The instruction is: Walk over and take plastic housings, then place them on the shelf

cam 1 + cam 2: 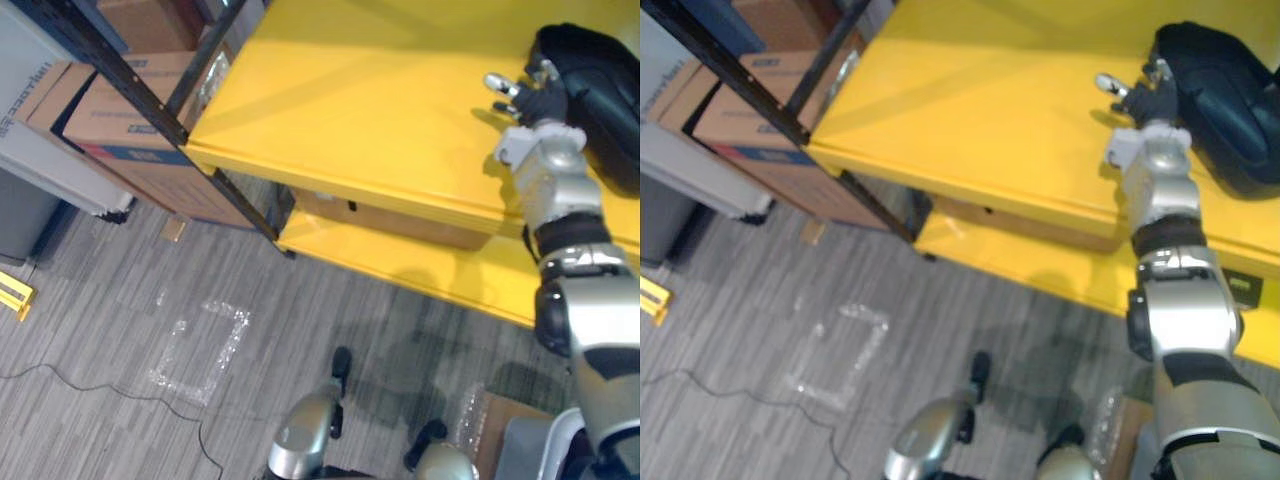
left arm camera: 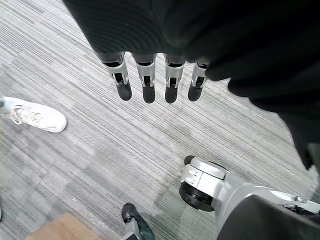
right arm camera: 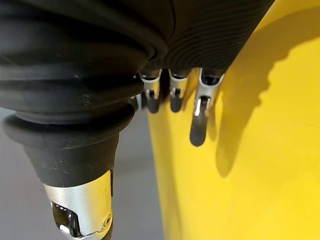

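Observation:
A black plastic housing [image 1: 592,88] lies on the top board of the yellow shelf [image 1: 370,120], at its right end. My right hand [image 1: 533,98] reaches over the shelf's front edge and sits just left of the housing, close against its side. In the right wrist view its fingers [image 3: 199,117] stretch out nearly level above the yellow board with nothing in them. My left hand [image 2: 145,85] hangs low over the grey carpet, fingers straight and empty.
A lower yellow board [image 1: 420,262] carries a cardboard box [image 1: 400,218]. More cardboard boxes [image 1: 130,110] stand behind a dark rack post [image 1: 140,95] at the left. Strips of clear tape form a rectangle on the carpet. A person's white shoe [image 2: 32,116] is nearby.

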Robot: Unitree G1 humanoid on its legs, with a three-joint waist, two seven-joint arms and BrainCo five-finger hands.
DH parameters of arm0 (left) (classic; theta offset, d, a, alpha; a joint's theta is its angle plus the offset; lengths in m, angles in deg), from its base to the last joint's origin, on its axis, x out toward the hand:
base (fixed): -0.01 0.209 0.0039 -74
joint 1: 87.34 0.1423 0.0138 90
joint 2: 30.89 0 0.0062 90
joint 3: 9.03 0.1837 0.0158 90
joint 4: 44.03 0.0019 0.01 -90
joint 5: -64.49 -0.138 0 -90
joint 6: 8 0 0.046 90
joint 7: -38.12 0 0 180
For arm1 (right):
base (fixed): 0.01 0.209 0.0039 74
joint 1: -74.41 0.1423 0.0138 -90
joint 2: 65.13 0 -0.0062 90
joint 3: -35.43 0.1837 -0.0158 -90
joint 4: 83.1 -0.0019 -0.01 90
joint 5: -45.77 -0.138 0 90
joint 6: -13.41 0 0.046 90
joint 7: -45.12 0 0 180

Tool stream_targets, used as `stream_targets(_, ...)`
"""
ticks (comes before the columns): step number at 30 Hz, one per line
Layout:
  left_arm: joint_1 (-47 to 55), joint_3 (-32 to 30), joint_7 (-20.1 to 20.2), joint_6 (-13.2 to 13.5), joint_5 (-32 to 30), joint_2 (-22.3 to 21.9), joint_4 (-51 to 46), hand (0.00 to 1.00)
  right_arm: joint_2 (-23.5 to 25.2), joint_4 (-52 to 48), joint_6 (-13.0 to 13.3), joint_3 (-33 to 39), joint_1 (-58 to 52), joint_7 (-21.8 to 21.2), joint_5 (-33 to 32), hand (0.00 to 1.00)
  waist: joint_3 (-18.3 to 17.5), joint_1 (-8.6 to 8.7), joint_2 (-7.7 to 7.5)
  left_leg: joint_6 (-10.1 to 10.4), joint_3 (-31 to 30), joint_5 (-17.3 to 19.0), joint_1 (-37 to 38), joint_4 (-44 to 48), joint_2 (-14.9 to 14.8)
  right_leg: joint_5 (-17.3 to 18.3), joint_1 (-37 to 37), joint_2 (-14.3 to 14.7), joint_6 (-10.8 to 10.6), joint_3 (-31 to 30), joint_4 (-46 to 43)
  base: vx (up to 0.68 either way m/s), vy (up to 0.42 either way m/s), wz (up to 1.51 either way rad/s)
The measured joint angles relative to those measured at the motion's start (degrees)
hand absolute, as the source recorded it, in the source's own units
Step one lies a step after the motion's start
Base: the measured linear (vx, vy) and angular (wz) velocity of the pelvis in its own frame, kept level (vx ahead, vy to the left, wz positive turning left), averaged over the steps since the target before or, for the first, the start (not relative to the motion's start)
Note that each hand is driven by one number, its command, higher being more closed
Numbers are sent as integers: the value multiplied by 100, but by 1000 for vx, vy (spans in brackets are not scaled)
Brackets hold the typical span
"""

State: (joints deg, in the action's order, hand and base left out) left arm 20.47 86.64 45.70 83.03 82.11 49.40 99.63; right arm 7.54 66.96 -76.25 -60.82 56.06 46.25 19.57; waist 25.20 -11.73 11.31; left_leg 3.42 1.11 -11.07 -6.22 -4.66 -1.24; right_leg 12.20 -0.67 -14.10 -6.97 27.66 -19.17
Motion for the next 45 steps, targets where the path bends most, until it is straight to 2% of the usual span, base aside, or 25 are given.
stream_targets(6,-36,18,-14,-18,21,14,-111,0,-103,1,0,-314,244,-537,-24,0,8,-37,5,45,-70,-31,-104,1,-36,124,168,0,75,1,-204,-16,-60,4)
stream_targets(9,-53,45,-43,-18,53,14,-141,0,-148,1,-12,-576,341,-567,12,0,24,-41,18,45,-76,-31,-104,2,-35,135,175,2,74,1,-230,-18,-39,1)
stream_targets(12,-193,120,-44,-18,54,15,-188,0,-291,8,-19,-676,616,-182,126,0,177,-73,129,42,-102,-32,-135,61,-31,173,195,-14,69,7,-253,-56,-20,4)
stream_targets(17,-330,183,-26,19,55,14,-190,0,-406,171,-52,-630,859,1106,257,0,199,-208,151,64,-152,-50,-413,127,-85,200,469,19,106,15,-369,-19,-42,3)
stream_targets(21,-333,189,-38,66,55,10,-183,0,-408,181,-76,-613,903,1741,224,0,199,-224,151,64,-158,-50,-418,124,-105,207,465,53,118,15,-340,12,-50,-1)
stream_targets(28,-339,215,-59,187,55,9,-179,0,-463,239,-291,-443,1018,2194,211,0,199,-221,151,64,-171,-49,-421,122,-131,211,460,87,125,18,-314,-10,-33,0)
stream_targets(45,-344,310,-216,273,58,8,-204,0,-747,461,-273,-164,1093,3818,-74,0,200,-221,151,65,-164,-49,-459,98,-179,159,469,143,151,22,-188,-6,-18,0)
